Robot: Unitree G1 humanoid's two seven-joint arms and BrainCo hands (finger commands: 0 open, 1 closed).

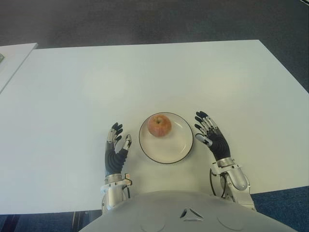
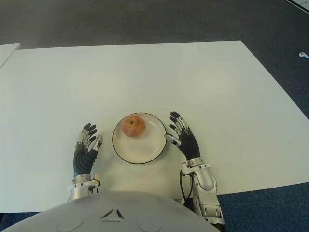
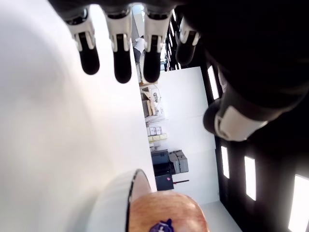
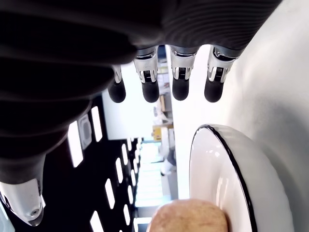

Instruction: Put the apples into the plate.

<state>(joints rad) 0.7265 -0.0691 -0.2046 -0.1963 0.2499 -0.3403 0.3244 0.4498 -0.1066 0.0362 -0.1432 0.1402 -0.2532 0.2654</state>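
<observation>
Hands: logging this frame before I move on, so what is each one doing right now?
Left hand: open, holding nothing, left of the plate.
Right hand: open, holding nothing, right of the plate; the apple sits in it.

Glossy plate and waxy apple on a smooth, matt white desk.
The plate (image 1: pixel 179 147) looks like glazed ceramic, shiny white with a thin dark rim; the apple (image 1: pixel 159 125) has smooth, faintly mottled skin. Both hands, left hand (image 1: pixel 115 152) and right hand (image 1: pixel 213 137), wear ribbed black rubbery palms, with silvery metal-look segments and matt black fingertip pads. The desk (image 1: pixel 145 77) is flat and unreflective.
</observation>
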